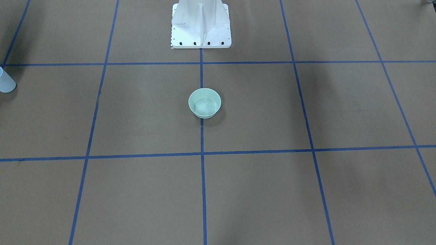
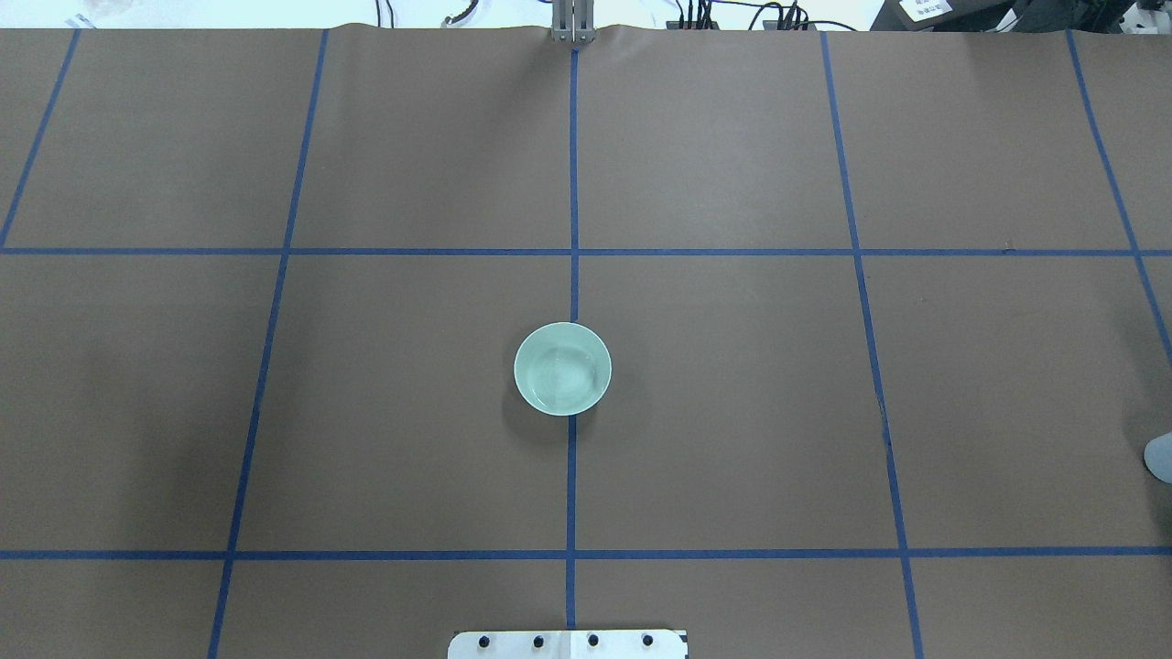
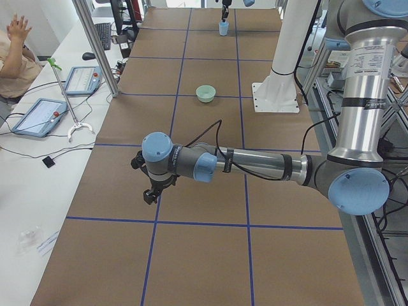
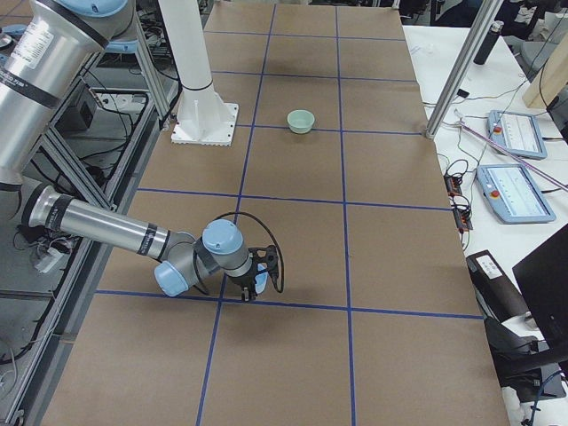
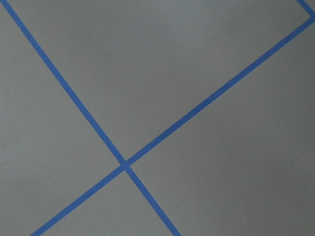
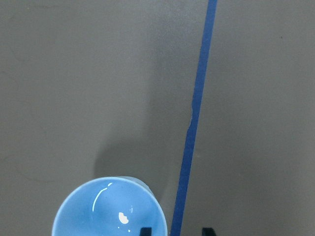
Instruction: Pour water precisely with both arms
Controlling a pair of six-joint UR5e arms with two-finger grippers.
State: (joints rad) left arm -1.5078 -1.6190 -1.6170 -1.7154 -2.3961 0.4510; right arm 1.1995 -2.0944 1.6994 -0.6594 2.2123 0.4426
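While the right pincer [image 6: 176, 231] hangs with fingers spread at the edge of the blue cup [image 6: 110, 209], gripping nothing, the water [image 2: 560, 375] is only a faint sheen inside the mint bowl [image 2: 520, 366] mid-way across the surface [image 2: 732, 412]; the left pincer [image 3: 152, 190] stands wide open, empty above the table.

left arm [image 3: 255, 167] is a silver-grey tube with pale blue joint caps, forearm stretched out flat and low over the table [image 3: 204, 255] near its own end. right arm [image 4: 106, 229] looks the same and lies just as low at the opposite end, wrist turned down at a blue cup [image 6: 83, 216]. the water [image 6: 123, 217] is only a small glossy glint inside that cup
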